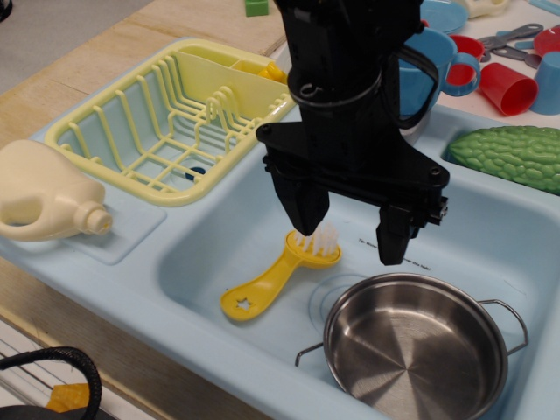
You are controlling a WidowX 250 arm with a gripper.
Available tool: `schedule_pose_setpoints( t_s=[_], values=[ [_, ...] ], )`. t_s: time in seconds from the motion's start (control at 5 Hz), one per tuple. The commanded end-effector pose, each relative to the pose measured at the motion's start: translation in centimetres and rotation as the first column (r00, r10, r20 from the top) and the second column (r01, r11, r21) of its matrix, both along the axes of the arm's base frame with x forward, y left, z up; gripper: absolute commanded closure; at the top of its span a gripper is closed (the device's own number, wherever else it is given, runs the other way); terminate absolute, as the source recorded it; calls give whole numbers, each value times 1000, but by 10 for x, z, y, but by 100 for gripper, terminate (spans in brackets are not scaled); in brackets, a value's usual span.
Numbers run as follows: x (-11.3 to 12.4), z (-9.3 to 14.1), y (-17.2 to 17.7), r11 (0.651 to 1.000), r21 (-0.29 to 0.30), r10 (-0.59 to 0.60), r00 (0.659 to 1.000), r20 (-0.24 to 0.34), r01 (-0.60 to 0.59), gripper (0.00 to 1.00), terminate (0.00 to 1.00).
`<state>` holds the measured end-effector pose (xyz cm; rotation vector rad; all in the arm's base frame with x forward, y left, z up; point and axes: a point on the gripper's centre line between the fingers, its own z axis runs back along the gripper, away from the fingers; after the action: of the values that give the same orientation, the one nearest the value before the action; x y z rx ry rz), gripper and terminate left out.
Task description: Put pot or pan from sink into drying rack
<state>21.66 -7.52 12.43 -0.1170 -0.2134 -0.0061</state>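
pot upright in the sink, near its front edge. gripper hangs above the sink behind the pot, jaws wide, empty. drying rack left of sink.

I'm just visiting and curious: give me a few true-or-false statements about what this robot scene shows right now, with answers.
1. The steel pot sits in the blue sink. True.
2. The gripper is clamped on the pot's handle. False: it hangs open above the sink, holding nothing.
3. A yellow brush lies in the sink beside the pot. True.
4. The pot already rests in the yellow drying rack. False: the pot is not in the rack.
5. A cream jug lies on its side left of the sink. True.
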Motion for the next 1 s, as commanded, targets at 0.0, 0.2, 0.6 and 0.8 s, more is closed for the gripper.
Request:
schedule_pose_setpoints(
  t_s=[0.0,0.2,0.6,0.8],
  values=[
    [0,0,0,1000,0,0,1000,0,0,0,0],
    [-6,-15,-13,1000,-23,5,1000,-6,-6,0,0],
    [-2,-51,-26,995,-104,0,999,-50,-5,0,0],
    [5,-62,-26,993,-114,-1,998,-60,-6,0,0]
  ],
)
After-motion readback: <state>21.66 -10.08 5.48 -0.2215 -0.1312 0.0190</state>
